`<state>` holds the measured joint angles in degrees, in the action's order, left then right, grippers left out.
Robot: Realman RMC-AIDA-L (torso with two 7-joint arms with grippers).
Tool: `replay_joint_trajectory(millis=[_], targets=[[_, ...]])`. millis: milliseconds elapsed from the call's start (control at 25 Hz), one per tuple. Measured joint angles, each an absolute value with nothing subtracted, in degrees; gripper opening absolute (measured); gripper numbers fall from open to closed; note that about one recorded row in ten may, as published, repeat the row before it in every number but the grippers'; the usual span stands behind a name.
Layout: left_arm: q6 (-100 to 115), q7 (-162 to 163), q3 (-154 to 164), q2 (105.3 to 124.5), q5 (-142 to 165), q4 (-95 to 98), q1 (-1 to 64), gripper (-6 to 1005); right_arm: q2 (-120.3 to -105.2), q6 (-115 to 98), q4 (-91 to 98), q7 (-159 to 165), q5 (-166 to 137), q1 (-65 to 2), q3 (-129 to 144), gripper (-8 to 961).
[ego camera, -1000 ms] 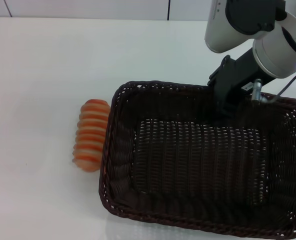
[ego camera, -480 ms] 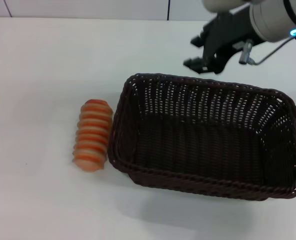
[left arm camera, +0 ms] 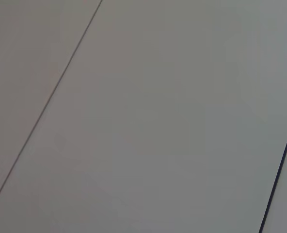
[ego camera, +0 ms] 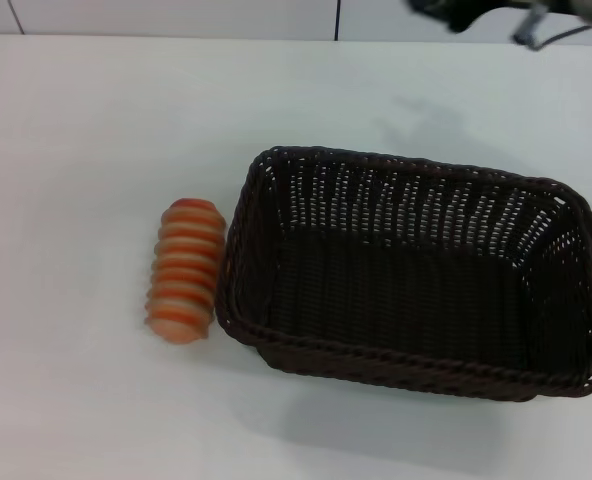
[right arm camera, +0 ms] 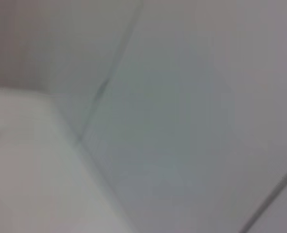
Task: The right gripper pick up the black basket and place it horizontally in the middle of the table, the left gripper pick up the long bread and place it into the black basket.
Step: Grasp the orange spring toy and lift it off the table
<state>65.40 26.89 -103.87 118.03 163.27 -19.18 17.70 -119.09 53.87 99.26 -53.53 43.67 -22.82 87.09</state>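
The black basket (ego camera: 406, 161) rests flat on the white table (ego camera: 96, 130), its long side running left to right, right of the centre in the head view. It is empty. The long bread (ego camera: 184, 270) lies on the table just left of the basket, almost touching its left wall. Only a dark bit of my right gripper (ego camera: 451, 12) shows at the top edge, well above and behind the basket, holding nothing that I can see. My left gripper is out of view. The wrist views show none of the task's things.
The table's far edge meets a pale wall with a dark seam (ego camera: 337, 20). The left wrist view shows only grey panels with thin seams (left arm camera: 46, 102). The right wrist view shows a blurred white table corner (right arm camera: 32, 160) against a grey wall.
My right gripper let go of the basket and rose up and back, almost out of the head view. The basket dropped flat onto the table. The bread has not moved.
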Motion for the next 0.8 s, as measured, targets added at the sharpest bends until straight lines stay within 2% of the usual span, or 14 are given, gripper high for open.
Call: replay_joint_trajectory(millis=[40,200,240,280,440,800], targets=[[65.21,27.03,-103.87,118.04,163.28,-19.19,17.74,869,-119.10,47.57,98.96,-56.09,47.41,-19.30,87.18,426],[65.04,27.11,-103.85,118.03,163.37,-19.21,17.79,869,-119.12,35.80,97.18,-60.14,53.43,-14.07,87.87,427],[65.03,27.12,-103.76,118.03,163.41,-19.22,17.80,869,-119.13,25.69,95.30,-62.89,56.43,-10.68,89.74,427],[65.03,27.12,-103.76,118.03,163.41,-19.22,17.80,870,-119.13,25.69,95.30,-62.89,56.43,-10.68,89.74,427],[64.96,27.15,-102.82,117.98,163.49,-19.25,17.87,870,-119.15,0.70,88.41,-67.01,58.80,-6.74,97.78,426],[64.94,27.16,-102.35,117.94,163.49,-19.25,17.84,870,-118.89,-35.29,70.26,-58.77,55.27,-10.52,106.46,426]])
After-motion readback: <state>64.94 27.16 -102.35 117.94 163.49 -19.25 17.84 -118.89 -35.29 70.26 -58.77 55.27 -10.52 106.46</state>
